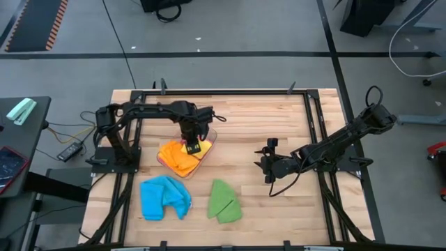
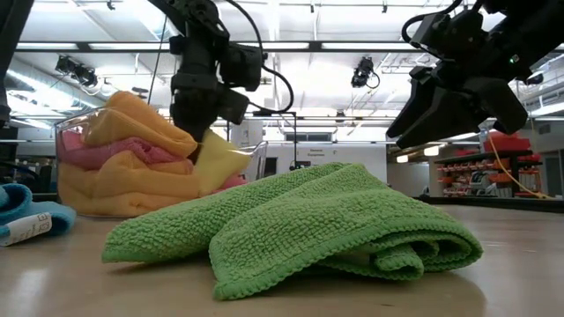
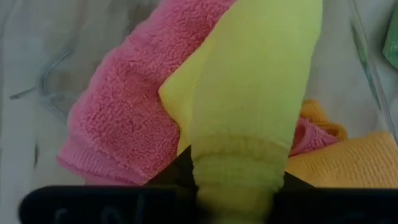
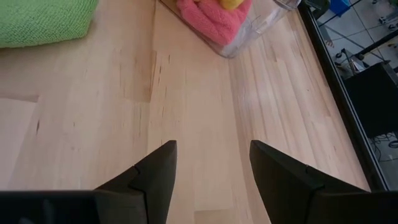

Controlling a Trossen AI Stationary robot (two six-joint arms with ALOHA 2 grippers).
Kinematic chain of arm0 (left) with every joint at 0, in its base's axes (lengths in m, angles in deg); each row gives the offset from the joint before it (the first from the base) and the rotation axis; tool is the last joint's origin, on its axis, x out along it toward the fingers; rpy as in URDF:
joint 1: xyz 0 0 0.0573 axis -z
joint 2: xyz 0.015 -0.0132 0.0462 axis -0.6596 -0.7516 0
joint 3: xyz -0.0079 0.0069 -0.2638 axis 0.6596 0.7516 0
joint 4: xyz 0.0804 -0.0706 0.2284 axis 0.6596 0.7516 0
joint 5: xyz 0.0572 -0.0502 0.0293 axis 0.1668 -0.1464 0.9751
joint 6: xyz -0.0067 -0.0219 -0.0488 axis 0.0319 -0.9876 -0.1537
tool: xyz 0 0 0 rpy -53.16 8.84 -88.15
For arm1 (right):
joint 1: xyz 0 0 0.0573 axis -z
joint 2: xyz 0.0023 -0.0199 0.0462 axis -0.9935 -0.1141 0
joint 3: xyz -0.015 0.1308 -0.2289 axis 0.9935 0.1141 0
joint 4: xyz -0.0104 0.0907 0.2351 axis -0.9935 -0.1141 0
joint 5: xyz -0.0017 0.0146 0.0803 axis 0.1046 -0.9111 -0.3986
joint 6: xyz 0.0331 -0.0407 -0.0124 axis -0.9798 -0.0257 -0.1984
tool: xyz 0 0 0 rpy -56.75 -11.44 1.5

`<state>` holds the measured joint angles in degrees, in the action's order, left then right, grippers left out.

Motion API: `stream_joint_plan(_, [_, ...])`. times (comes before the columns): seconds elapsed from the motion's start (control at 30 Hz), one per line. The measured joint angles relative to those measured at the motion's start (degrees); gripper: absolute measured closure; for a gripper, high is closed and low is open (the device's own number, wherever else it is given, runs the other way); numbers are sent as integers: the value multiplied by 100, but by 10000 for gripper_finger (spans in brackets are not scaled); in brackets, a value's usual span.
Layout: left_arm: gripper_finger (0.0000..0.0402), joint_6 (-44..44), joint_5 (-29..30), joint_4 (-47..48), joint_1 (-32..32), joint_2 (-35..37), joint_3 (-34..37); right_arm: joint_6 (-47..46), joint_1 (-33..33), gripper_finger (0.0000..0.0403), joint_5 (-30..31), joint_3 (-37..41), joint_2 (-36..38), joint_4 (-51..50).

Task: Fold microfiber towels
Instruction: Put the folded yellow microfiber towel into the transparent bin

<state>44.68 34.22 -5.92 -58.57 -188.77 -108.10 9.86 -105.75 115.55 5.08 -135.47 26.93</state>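
Your left gripper (image 1: 195, 145) pinches the yellow towel (image 3: 255, 93) over the tub (image 1: 210, 143). Lift slowly; pink (image 3: 118, 118) may snag. Right gripper (image 4: 211, 168) waits, jaws wide.

The table (image 1: 244, 118) was a pale wooden butcher-block top inside a dark metal frame. On it lay a crumpled blue towel (image 1: 164, 198) and, just beside it, a folded green towel (image 1: 224, 202). Farther back stood a clear plastic tub (image 1: 207, 148) heaped with orange, pink and yellow towels.
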Motion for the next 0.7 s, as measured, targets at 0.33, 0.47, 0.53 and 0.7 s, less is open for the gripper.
stream_joint_plan(0.33, [200,-13,126,11,195,13,-39,0,0,191,-5,0,-2,31])
stream_joint_plan(0.47, [169,-20,127,169,193,13,-356,0,0,191,-5,0,-2,33])
stream_joint_plan(0.53, [164,-15,137,346,191,13,-570,0,1,191,-7,0,0,35])
stream_joint_plan(0.7, [171,175,923,823,210,17,-1111,2,2,191,-20,0,0,35])
